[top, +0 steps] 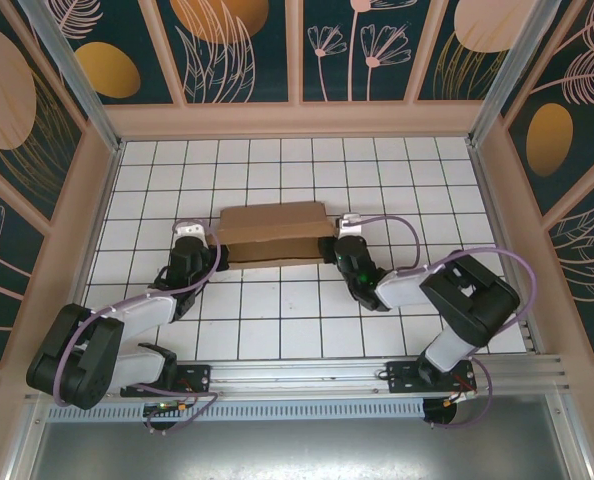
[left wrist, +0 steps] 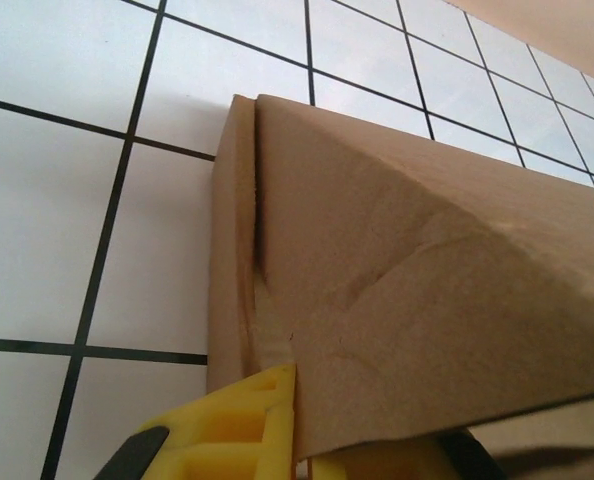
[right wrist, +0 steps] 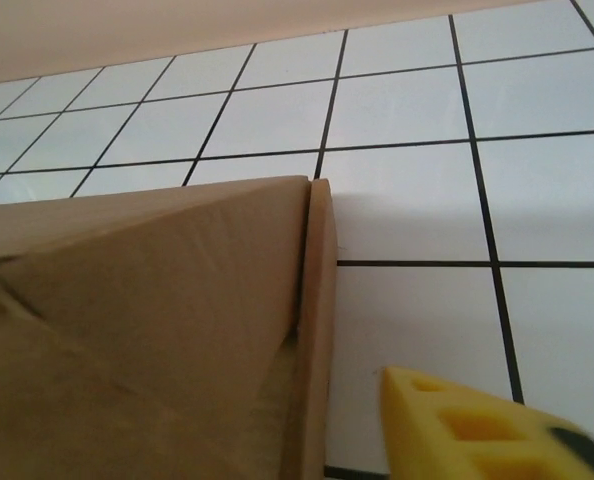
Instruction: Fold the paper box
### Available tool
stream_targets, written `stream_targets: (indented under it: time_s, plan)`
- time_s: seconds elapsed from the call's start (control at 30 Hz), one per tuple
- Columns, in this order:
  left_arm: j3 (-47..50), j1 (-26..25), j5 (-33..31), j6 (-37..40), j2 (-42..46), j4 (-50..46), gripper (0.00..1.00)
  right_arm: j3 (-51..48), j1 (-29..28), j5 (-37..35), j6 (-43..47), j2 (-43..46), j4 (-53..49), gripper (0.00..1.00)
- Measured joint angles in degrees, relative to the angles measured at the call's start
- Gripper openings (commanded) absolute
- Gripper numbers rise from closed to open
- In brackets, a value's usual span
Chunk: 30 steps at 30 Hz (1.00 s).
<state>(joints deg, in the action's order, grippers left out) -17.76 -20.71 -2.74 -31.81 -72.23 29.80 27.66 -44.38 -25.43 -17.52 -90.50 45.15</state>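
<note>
The paper box (top: 272, 235) lies in the middle of the tiled floor, a brown cardboard mailer partly folded, with its lid panel sloping over the body. My left gripper (top: 214, 248) is at the box's left end. In the left wrist view its yellow fingers (left wrist: 239, 425) are shut on the lower edge of a creased cardboard flap (left wrist: 427, 300), which hides most of the other finger. My right gripper (top: 330, 247) is at the box's right end. One of its yellow fingers (right wrist: 477, 430) stands off the box's side wall (right wrist: 317, 330) with white tile between them; the jaws are open and hold nothing.
White tiles with black grid lines (top: 277, 320) surround the box. Patterned walls (top: 297, 50) enclose the floor at the back and both sides. An aluminium rail (top: 307, 375) with the two arm bases runs along the near edge.
</note>
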Motion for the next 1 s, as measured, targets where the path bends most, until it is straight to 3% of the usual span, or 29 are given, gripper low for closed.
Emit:
stream_targets:
  time_s: [0.1,0.4,0.7,0.83,1.0]
  plan:
    - [-0.04,0.00,-0.48,0.00,-0.76,0.04,0.10,-1.86,0.00,0.26,0.39,5.07,-1.03,0.59]
    - [-2.01,-1.05,-0.87,0.20,-4.98,0.28,0.10,-8.87,-0.17,-2.49,0.48,19.08,-3.23,0.56]
    - [-5.60,-1.14,-0.81,0.20,-7.82,0.11,0.12,-9.88,0.13,-0.79,1.86,20.57,-6.08,0.57]
    - [-5.57,-1.36,-1.31,-0.22,-7.17,0.11,0.15,-9.88,0.15,1.66,2.58,20.57,-7.13,0.61]
    - [-5.40,-1.38,-4.90,-2.19,-1.86,-0.57,0.17,-9.70,0.15,3.96,2.54,21.73,-10.58,0.77]
